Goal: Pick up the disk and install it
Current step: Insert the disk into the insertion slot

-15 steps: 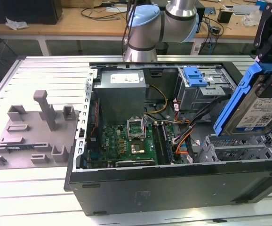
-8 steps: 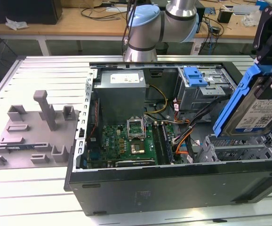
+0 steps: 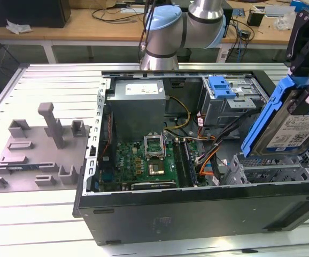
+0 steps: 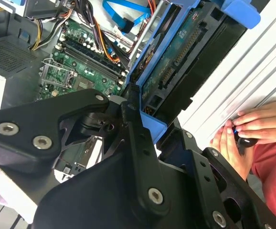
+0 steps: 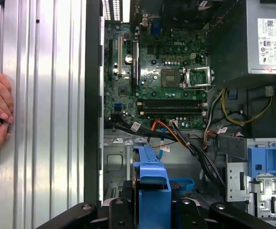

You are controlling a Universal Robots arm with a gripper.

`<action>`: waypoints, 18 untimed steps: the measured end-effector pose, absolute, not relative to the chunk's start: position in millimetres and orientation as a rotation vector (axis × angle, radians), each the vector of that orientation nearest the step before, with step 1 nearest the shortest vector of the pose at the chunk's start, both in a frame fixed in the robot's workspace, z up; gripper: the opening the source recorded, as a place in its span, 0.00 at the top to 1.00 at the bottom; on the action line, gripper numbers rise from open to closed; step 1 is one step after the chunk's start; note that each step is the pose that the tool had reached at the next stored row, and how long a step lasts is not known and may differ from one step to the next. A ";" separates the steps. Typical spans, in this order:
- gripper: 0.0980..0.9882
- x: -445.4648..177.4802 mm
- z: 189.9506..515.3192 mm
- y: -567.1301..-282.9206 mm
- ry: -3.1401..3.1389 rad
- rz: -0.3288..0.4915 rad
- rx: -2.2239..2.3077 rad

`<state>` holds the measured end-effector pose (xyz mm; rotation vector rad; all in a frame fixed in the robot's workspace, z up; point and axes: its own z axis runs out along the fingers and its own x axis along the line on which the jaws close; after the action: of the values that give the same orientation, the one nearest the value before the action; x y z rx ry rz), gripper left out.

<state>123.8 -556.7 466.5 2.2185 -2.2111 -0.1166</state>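
Over the case [image 3: 197,210], fingers [image 4: 134,133] grip disk [image 3: 299,128] (labelled).

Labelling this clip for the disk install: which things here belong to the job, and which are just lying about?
In the job: the disk, held tilted by the gripper; the open computer case under it.
Lying about: the grey fixture with posts; a person's hands beside the case.
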 end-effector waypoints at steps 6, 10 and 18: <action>0.70 123.8 463.7 -556.4 -2.211 -0.117 2.219; 0.70 123.8 462.7 -556.3 -2.210 -0.116 2.219; 0.70 123.8 462.6 -556.3 -2.210 -0.116 2.219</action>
<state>123.8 -556.3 462.6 2.2192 -2.2102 -0.1164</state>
